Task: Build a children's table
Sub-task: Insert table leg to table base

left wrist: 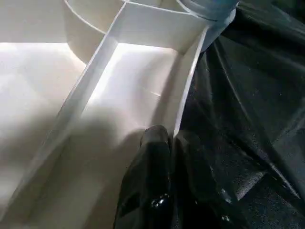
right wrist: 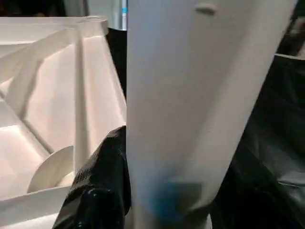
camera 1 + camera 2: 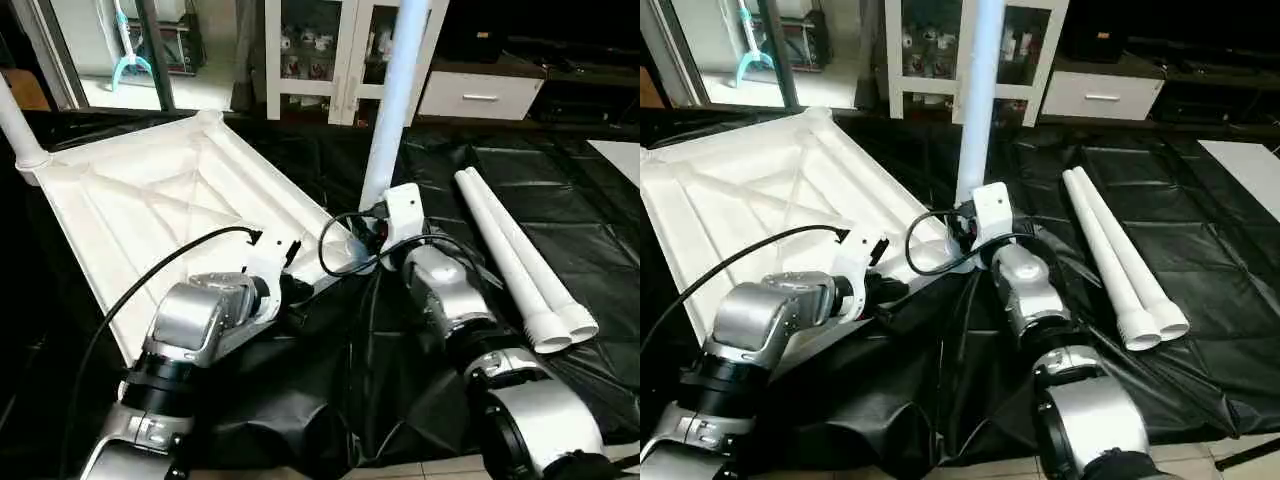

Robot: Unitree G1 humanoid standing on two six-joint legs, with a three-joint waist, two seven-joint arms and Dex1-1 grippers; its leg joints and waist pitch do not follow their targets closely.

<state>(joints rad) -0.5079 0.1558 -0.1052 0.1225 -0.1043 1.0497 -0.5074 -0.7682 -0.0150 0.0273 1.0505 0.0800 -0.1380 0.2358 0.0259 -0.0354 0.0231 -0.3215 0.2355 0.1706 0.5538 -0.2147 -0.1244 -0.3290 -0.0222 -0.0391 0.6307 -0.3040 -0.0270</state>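
The tabletop point(image 3: 150, 210) is laid upside down on the black sheet point(image 3: 560, 200). An upright leg point(image 3: 392, 110) at its near corner is gripped by the right gripper point(image 2: 128, 191). The left gripper point(image 1: 157, 191) is closed at the tabletop's rim. Two spare legs point(image 3: 515, 255) are laid alongside.

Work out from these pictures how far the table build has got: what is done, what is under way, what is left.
Done: the tabletop lies ribbed side up, and one leg stands at its far left corner. In hand: the right gripper is closed around a second leg, upright at the near right corner; the left gripper, jaws shut, presses on the tabletop's edge nearby. Left: two legs lie loose on the black sheet.
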